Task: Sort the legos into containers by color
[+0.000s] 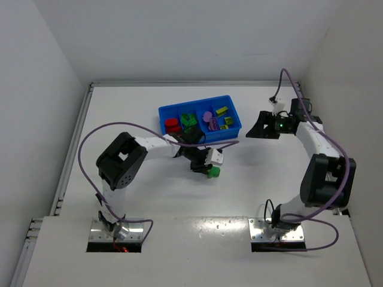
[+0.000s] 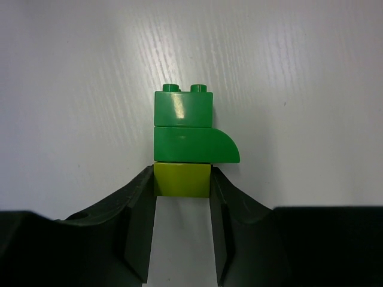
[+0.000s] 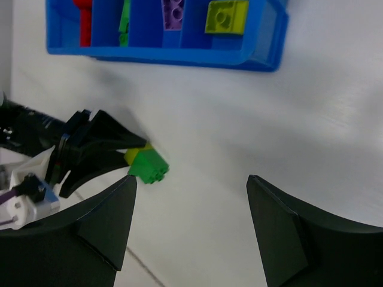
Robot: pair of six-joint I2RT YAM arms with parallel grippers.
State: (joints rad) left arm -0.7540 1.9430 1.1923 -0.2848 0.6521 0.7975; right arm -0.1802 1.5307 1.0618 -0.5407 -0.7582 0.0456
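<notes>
1. The left pincer had its two black fingers set against opposite sides of the small yellow-green plastic brick. It pinched that brick alone; how firm the hold was could not be told.
2. The yellow-green brick was the near end of a three-brick stack. A green brick with one rounded corner and a square green studded brick were joined beyond it. The stack lay on the white counter, near the front wall of the bright blue four-compartment plastic tray but not touching it.
3. Risk: the two green bricks hung outside the fingers. On lifting, their weight could probably swing the stack or snap the joint, dropping green pieces onto the counter.
4. Risk: the hold sat at the fingertips only. A slightly off-centre squeeze could likely squirt the brick out forwards.
5. Risk: releasing the undivided stack into any one compartment would mix colours. The tray already held red, green, purple and yellow pieces in separate compartments.
6. The right pincer was spread wide and empty, well apart from the stack. Bringing it in to pull the bricks apart could risk contact between the two arms.
</notes>
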